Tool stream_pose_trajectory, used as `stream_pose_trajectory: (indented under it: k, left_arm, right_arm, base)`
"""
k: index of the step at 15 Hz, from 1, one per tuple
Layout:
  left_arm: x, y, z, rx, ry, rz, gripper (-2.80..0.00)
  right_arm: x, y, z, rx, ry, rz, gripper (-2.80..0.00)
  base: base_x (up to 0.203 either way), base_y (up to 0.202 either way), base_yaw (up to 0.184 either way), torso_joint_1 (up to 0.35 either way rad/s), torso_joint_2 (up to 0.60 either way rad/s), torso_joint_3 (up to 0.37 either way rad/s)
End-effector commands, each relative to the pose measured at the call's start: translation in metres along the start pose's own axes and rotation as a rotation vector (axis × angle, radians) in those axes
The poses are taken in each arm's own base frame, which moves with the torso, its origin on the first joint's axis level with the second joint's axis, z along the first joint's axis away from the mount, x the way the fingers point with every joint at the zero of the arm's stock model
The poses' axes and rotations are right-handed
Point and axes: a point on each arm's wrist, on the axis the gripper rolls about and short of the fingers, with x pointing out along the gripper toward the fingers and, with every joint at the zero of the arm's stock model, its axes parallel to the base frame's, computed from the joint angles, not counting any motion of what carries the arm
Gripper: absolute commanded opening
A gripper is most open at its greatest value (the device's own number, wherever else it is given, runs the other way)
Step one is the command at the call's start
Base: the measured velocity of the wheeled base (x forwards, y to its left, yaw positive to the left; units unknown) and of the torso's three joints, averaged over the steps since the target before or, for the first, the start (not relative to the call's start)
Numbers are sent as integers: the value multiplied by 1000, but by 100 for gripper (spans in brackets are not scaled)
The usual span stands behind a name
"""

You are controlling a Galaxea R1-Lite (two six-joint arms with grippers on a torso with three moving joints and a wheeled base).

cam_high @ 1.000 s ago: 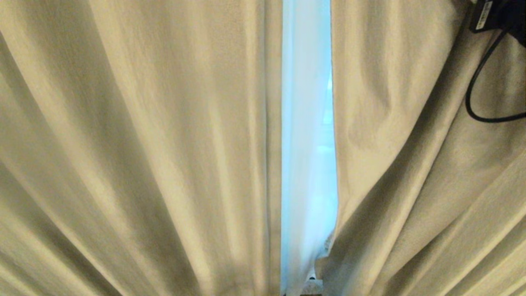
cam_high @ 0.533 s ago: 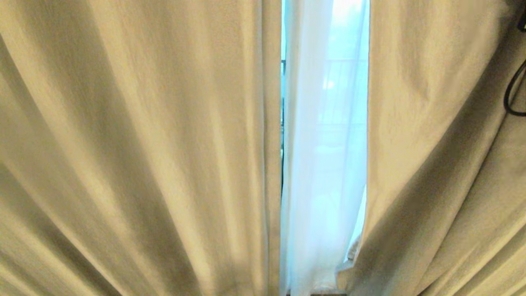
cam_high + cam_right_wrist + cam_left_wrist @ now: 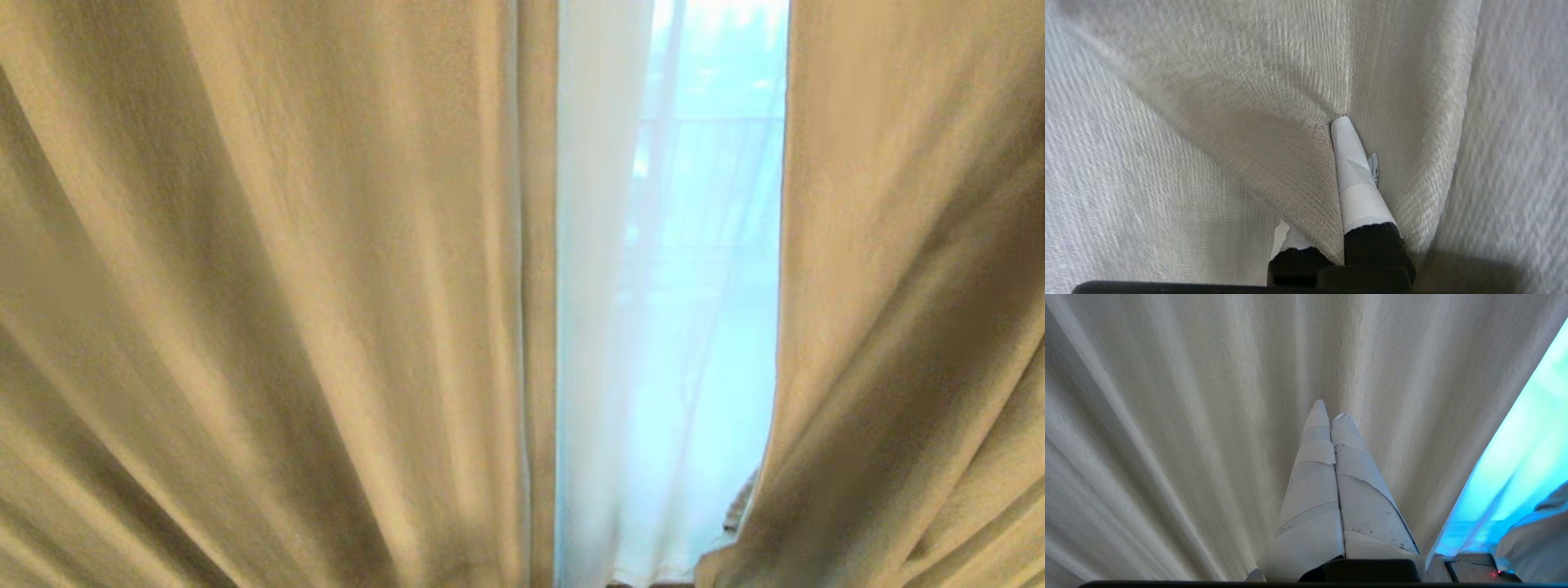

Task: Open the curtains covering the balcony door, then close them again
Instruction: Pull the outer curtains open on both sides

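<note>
Two beige curtains fill the head view, a left panel (image 3: 286, 286) and a right panel (image 3: 914, 286). Between them is a gap filled by a white sheer (image 3: 653, 367), lit from behind. The balcony door is hidden behind the sheer. Neither gripper is in the head view. In the right wrist view my right gripper (image 3: 1336, 130) is shut on a fold of the beige curtain (image 3: 1274, 163); one taped finger (image 3: 1355, 179) shows and the other lies under the fabric. My left gripper (image 3: 1331, 412) is shut on nothing and points at the left curtain (image 3: 1188, 416).
Fabric hangs close all round both grippers. In the left wrist view the bright sheer (image 3: 1527, 457) shows beside the left panel's edge, with a strip of floor (image 3: 1470, 565) below it.
The gap between the beige panels has widened: the right panel's edge has slid to the right, baring more sheer. The right arm's dark body and cable have left the head view's top right corner.
</note>
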Motion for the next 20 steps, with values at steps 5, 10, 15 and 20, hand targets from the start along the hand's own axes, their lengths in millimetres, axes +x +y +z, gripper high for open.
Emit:
stream_pose_trajectory:
  k: [5, 10, 15, 20]
  left_arm:
    - [0, 0, 0, 0, 0, 0, -280]
    - [0, 0, 0, 0, -1, 0, -280]
    - [0, 0, 0, 0, 0, 0, -280]
    - [0, 0, 0, 0, 0, 0, -280]
  right_arm:
    - [6, -37, -28, -29, 55, -67, -280]
    - [6, -65, -45, -65, 65, -104, -280]
    - [2, -68, -50, -48, 71, -98, -280]
    - [-20, -50, -37, -28, 74, 48, -280]
  base:
    - [0, 0, 0, 0, 0, 0]
    - [0, 0, 0, 0, 0, 0]
    - [0, 0, 0, 0, 0, 0]
    - [0, 0, 0, 0, 0, 0]
